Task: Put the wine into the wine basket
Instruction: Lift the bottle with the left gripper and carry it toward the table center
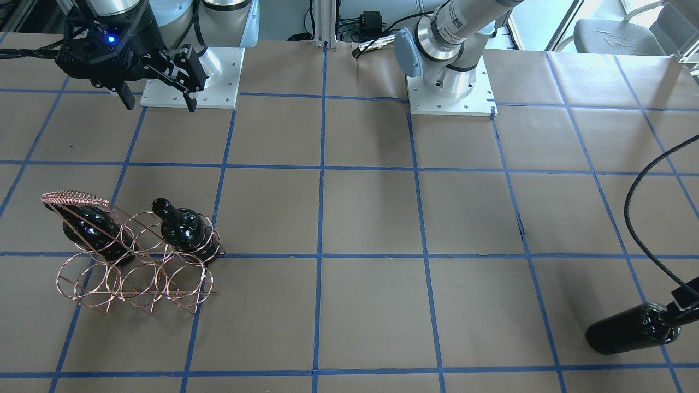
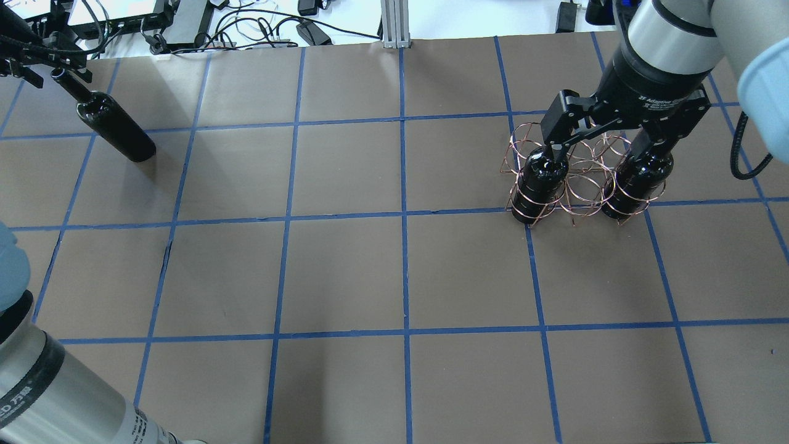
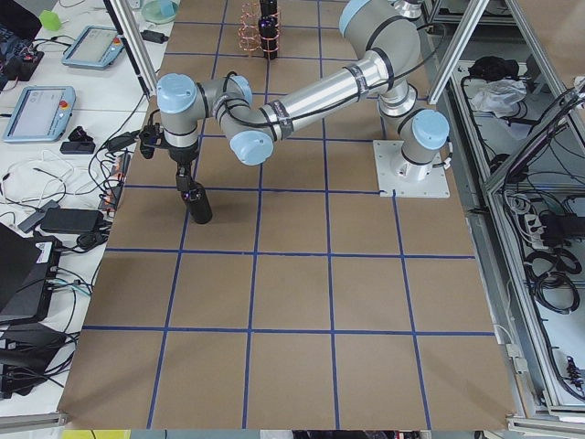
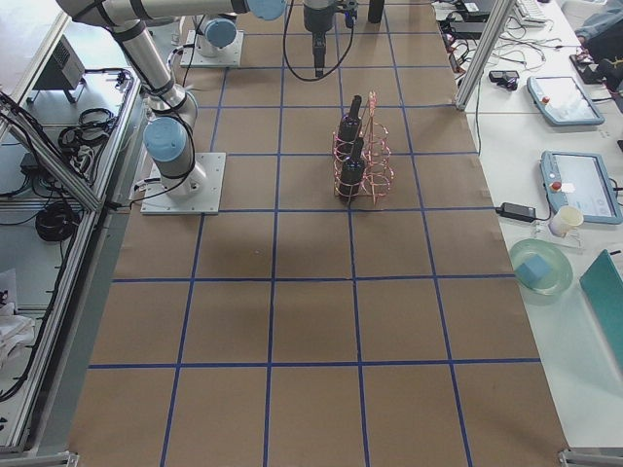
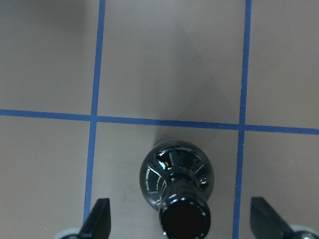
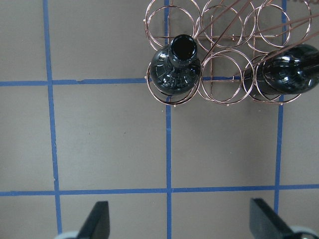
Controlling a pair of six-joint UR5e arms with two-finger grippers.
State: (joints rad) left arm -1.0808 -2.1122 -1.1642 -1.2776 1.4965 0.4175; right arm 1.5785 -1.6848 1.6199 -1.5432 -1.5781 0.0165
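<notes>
The wine [image 2: 114, 126] stood upright on the table [image 2: 400, 277], at ten o'clock seen from overhead, well apart from the basket [image 1: 136, 275] at two o'clock. The left gripper [image 5: 180, 209] straddled its neck, fingers spread wide and clear of the glass. Two bottles [image 1: 185, 229] sat in the basket's end loops. The right gripper [image 1: 160, 106] hung raised at the basket's six o'clock, released and holding nothing.
</notes>
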